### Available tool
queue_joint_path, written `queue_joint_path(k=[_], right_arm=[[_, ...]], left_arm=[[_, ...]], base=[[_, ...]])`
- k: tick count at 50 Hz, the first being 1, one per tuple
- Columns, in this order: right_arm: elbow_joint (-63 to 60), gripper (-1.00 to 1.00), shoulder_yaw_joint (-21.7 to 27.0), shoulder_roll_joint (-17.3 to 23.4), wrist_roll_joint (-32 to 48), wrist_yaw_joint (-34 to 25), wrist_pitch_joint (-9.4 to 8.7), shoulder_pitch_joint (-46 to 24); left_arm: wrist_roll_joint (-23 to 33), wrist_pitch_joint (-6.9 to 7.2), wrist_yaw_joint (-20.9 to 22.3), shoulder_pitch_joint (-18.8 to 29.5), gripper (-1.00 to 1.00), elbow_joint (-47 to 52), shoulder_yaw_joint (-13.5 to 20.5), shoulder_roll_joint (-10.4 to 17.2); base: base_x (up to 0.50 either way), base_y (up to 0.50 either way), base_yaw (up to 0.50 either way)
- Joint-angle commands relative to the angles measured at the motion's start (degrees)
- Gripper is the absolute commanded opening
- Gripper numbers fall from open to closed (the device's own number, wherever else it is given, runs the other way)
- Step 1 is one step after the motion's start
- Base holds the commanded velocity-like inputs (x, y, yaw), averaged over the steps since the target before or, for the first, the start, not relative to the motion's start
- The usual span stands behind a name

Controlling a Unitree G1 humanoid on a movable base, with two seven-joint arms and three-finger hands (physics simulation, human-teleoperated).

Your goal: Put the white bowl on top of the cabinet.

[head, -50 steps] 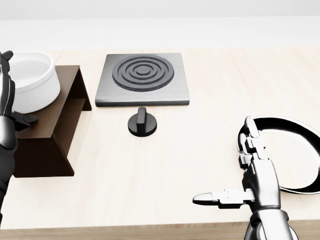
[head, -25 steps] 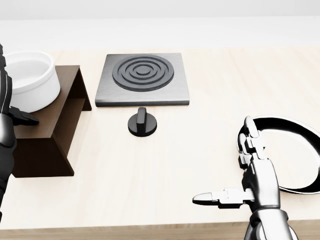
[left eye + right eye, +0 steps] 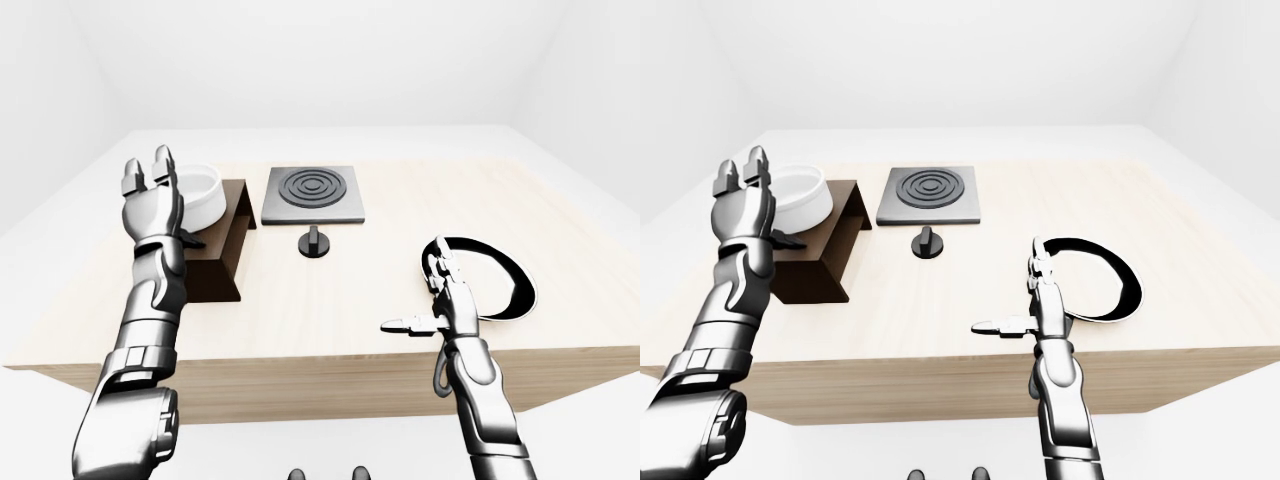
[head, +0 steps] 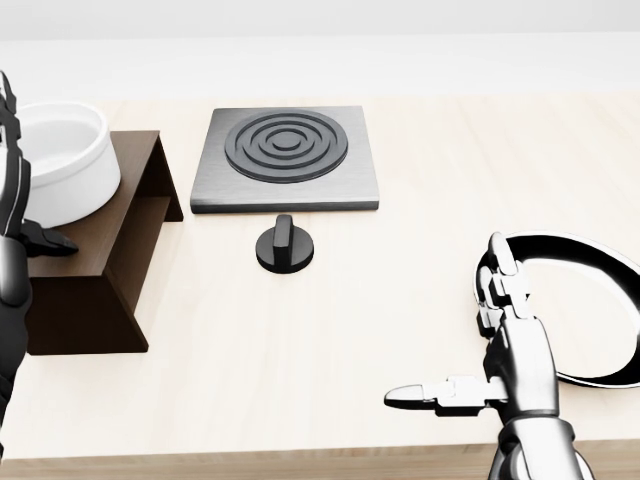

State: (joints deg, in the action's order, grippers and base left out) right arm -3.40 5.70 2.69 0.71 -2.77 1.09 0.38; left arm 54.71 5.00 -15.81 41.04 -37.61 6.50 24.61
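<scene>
Our left hand (image 3: pixel 150 205) stands released, fingers upright, just left of the white bowl (image 3: pixel 200 193), which sits on top of the dark cabinet (image 3: pixel 222 252). Further right lie the burner plate (image 3: pixel 312 193) and knob (image 3: pixel 315 243). Our right hand (image 3: pixel 445 300) hovers open beside the black-rimmed plate (image 3: pixel 495 285).

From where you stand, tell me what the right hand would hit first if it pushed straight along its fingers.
The right hand points its fingers up the head view, along the black plate's left rim. It would likely brush that rim first; beyond it only bare table shows. Depth is unclear, so it might pass above.
</scene>
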Motion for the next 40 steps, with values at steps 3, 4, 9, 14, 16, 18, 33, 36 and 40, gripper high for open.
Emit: queue_joint_path(k=[3,4,9,14,16,18,33,36,40], right_arm=[[0.52,1.0,-0.14,-0.02,0.2,0.27,0.18,-0.25],[0.53,1.0,-0.15,-0.02,0.2,0.27,0.18,-0.26],[0.8,1.0,-0.21,-0.02,0.27,0.38,0.33,-0.34],[0.3,1.0,-0.15,0.0,0.21,0.27,0.18,-0.1],[0.22,1.0,-0.09,0.02,0.14,0.25,0.06,-0.13],[0.05,1.0,-0.08,0.02,0.17,0.26,0.0,-0.08],[0.49,1.0,0.03,0.01,0.29,0.62,0.44,-0.27],[0.28,1.0,-0.16,-0.09,0.56,0.94,0.39,-0.21],[1.05,1.0,-0.01,0.06,0.46,1.22,0.37,-0.94]], left_arm=[[4.1,0.0,8.0,-6.48,1.0,11.45,-0.47,-1.65],[4.32,0.0,8.2,-6.59,1.0,11.69,-0.42,-1.7],[9.92,0.0,13.57,-10.95,1.0,21.79,0.05,-3.05],[15.49,0.0,17.46,-14.3,1.0,28.86,0.36,-5.03],[17.61,0.0,18.93,-15.19,1.0,30.84,0.67,-5.71],[19.32,0.0,20.25,-16.02,1.0,33.05,0.87,-6.25],[27.95,0.0,25.15,-23.09,1.0,51.94,2.43,-12.63],[28.05,0.0,24.5,-24.67,1.0,55.94,2.27,-14.13],[26.13,0.0,22.42,-26.94,1.0,61.43,2.31,-16.11]], base=[[0.0,0.0,0.0],[0.0,0.0,0.0],[0.0,0.0,0.0],[0.0,0.0,0.0],[0.0,0.0,0.0],[0.0,0.0,0.0],[0.0,0.0,0.0],[0.0,0.0,0.0],[0.0,0.0,0.0]])
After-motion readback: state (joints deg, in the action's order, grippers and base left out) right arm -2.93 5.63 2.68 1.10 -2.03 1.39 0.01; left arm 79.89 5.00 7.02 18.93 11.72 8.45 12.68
